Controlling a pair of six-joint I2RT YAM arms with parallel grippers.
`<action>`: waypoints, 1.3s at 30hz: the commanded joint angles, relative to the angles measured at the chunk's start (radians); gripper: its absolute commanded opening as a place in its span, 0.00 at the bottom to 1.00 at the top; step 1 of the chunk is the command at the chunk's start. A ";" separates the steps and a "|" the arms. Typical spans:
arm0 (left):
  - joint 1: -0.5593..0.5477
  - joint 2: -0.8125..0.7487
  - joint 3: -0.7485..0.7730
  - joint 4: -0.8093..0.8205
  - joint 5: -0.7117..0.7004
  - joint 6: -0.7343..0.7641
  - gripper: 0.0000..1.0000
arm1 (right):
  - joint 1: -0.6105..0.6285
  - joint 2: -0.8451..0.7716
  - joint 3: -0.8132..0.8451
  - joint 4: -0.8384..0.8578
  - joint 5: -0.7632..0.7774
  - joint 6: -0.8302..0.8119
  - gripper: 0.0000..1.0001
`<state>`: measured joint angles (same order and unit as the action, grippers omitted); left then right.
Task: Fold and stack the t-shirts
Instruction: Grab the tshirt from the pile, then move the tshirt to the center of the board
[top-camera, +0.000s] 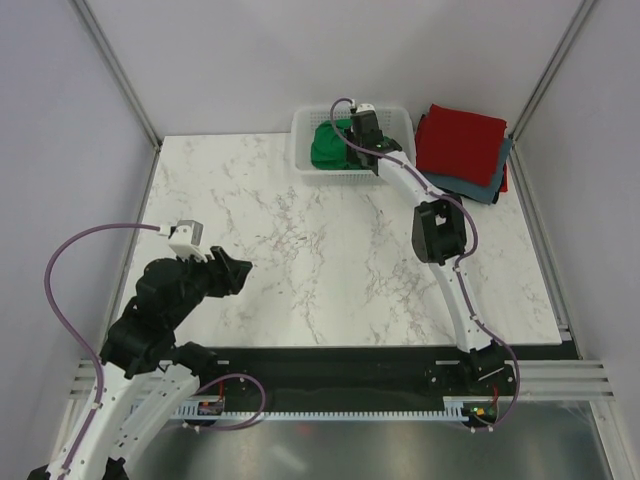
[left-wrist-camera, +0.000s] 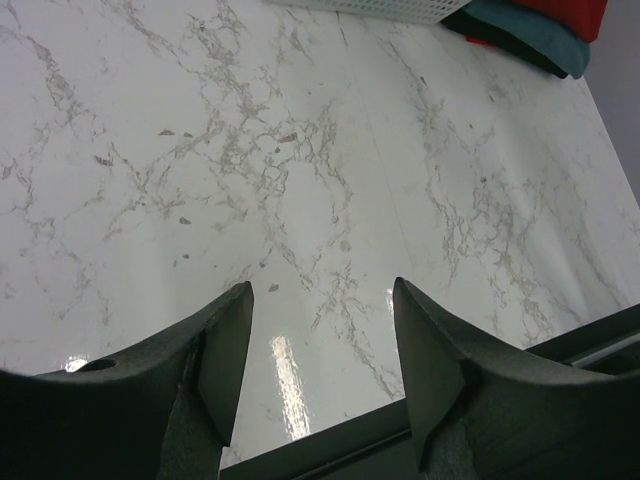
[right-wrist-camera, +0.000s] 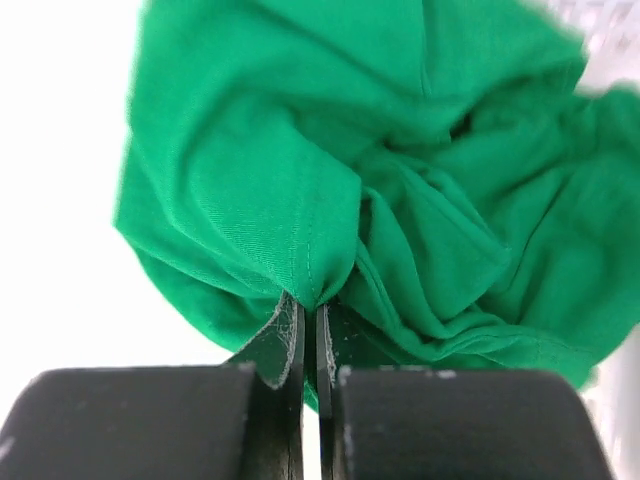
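A crumpled bright green t-shirt (top-camera: 327, 145) lies in the white mesh basket (top-camera: 310, 160) at the back of the table. My right gripper (top-camera: 352, 138) reaches into the basket and is shut on a fold of the green t-shirt (right-wrist-camera: 310, 200); the gripper (right-wrist-camera: 312, 305) pinches the cloth at its fingertips. A folded red t-shirt (top-camera: 462, 140) lies on a folded grey-blue t-shirt (top-camera: 478, 186) at the back right; both also show in the left wrist view, the red (left-wrist-camera: 570, 12) over the grey-blue (left-wrist-camera: 530, 35). My left gripper (top-camera: 243, 270) is open and empty over the near left of the table (left-wrist-camera: 320, 290).
The white mesh basket's edge (left-wrist-camera: 400, 8) shows at the top of the left wrist view. The marble table (top-camera: 330, 260) has a black front edge (top-camera: 330, 355). Grey walls stand on both sides and behind.
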<state>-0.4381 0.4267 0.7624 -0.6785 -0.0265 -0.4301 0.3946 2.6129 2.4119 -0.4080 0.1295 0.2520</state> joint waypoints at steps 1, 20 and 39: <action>0.006 0.003 -0.002 0.027 -0.030 0.033 0.65 | 0.015 -0.172 0.122 0.110 -0.010 -0.031 0.00; 0.007 0.014 0.005 0.014 -0.046 0.027 0.65 | 0.003 -1.115 -0.785 0.014 0.008 0.245 0.98; 0.007 0.086 0.005 0.000 -0.056 0.007 0.65 | 0.012 -1.492 -1.568 -0.003 -0.192 0.391 0.98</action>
<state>-0.4377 0.4835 0.7624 -0.6830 -0.0555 -0.4305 0.2718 1.0798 0.8822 -0.4999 0.0406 0.6079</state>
